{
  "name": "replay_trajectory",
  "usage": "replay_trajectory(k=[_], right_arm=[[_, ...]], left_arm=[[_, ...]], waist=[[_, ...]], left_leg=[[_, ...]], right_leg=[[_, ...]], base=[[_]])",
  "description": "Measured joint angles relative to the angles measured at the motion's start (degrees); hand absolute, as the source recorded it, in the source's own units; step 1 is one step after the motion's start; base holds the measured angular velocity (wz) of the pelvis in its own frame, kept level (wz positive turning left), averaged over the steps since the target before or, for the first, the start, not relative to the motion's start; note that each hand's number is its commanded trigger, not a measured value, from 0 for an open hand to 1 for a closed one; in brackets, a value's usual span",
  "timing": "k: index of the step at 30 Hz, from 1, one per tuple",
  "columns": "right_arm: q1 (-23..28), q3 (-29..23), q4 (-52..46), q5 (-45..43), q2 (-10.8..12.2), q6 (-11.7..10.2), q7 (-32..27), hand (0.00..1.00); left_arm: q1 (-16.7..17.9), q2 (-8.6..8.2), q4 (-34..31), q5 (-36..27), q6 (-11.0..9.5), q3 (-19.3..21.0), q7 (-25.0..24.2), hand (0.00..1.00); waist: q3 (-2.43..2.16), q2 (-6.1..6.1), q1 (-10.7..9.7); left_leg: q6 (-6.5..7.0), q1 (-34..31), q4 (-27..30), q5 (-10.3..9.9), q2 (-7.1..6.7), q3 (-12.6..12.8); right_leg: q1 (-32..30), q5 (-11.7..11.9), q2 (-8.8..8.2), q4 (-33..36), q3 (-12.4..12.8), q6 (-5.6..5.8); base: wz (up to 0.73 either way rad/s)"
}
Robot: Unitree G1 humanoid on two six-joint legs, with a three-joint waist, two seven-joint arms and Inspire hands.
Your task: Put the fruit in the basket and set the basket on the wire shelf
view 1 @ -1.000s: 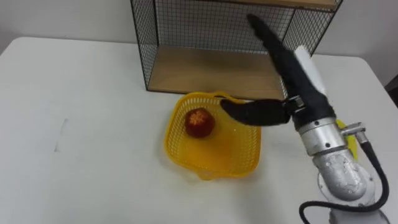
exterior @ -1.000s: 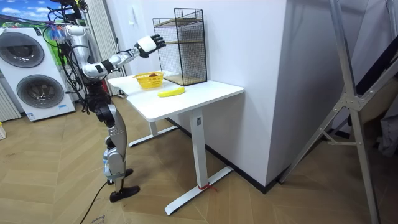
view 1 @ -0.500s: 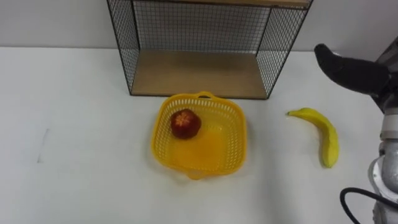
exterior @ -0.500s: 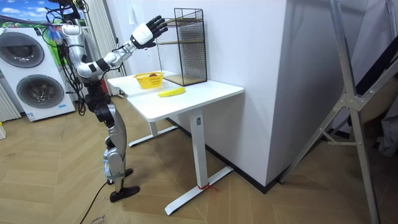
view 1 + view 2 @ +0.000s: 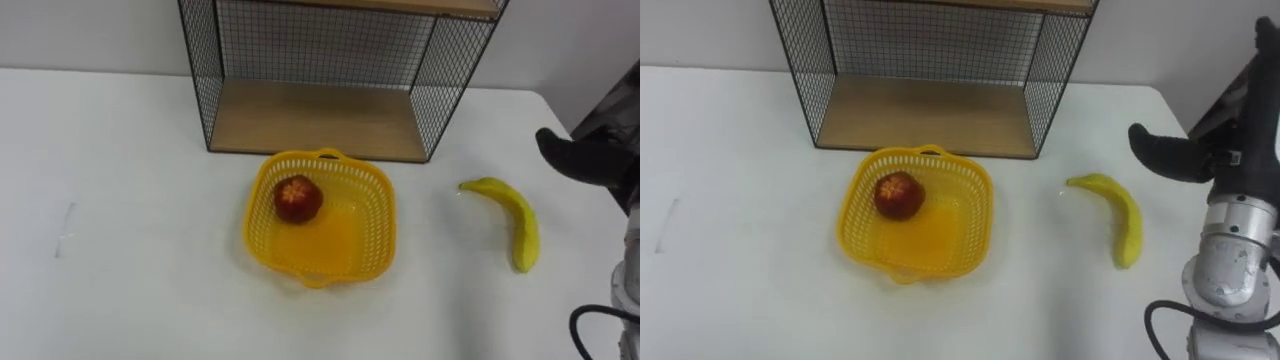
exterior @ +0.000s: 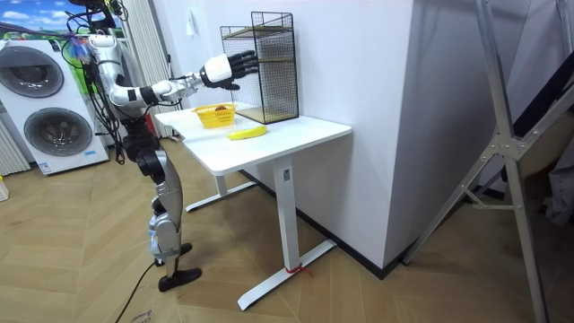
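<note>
Light is coming from overhead, bright & even, across the white table top [image 5: 130,150]; no glare is showing on it. The yellow plastic mesh basket [image 5: 378,225] is throwing only a thin soft shadow along its near edge, same w/ the yellow curved banana [image 5: 522,225]. Inside the black wire shelf w/ wooden base [image 5: 310,120] the light is falling off a bit toward the back. The dark right hand [image 5: 585,160] is reading as a near-black shape. In the room view the white wall [image 6: 359,72] is glowing evenly, & the herringbone wood floor [image 6: 377,287] is lying darker under the table.
</note>
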Motion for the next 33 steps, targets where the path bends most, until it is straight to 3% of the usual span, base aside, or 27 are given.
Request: replay_trajectory(k=[10, 17, 25, 33], right_arm=[[-9.6, 0.5, 15.6, 1.6, -2.7, 2.0, 6.2, 0.0], [-10.6, 0.4, 22.1, 1.4, -3.6, 3.9, 13.4, 0.0], [-12.3, 0.4, 37.1, 0.6, -5.0, 5.6, 20.9, 0.0], [-13.8, 1.3, 43.7, -1.8, -5.2, 3.8, 22.6, 0.0]], left_arm=[[-0.1, 1.88, -2.0, 0.0, 0.6, -0.4, -0.6, 0.0], [-0.1, 1.91, -2.3, 0.1, 2.5, 1.6, -3.0, 0.0], [-0.2, 2.12, -2.7, 0.1, 3.8, 3.9, -3.8, 0.0], [-0.9, 2.48, -2.4, 0.1, 3.9, 3.9, -3.8, 0.0]], waist=[[0.02, -0.75, 0.3], [-0.03, -0.83, -0.1], [-0.19, -0.72, 0.3], [-0.4, 0.3, 1.0]], left_leg=[[0.01, -0.2, 0.4, 0.0, -0.04, -0.1], [0.01, -0.5, 0.6, 0.0, -0.08, -1.2], [0.02, -0.4, 1.1, 0.0, -0.06, -1.7], [0.03, 0.7, 1.3, 0.0, -0.02, -2.4]], right_leg=[[-0.2, 0.0, -0.1, 0.0, -0.1, 0.0], [0.0, 0.0, -0.13, -0.1, -1.1, 0.0], [0.5, 0.0, -0.33, -0.2, -1.7, 0.0], [1.7, 0.0, -0.35, -0.1, -2.4, 0.0]], base=[[0.0], [0.08], [0.03], [0.04]])
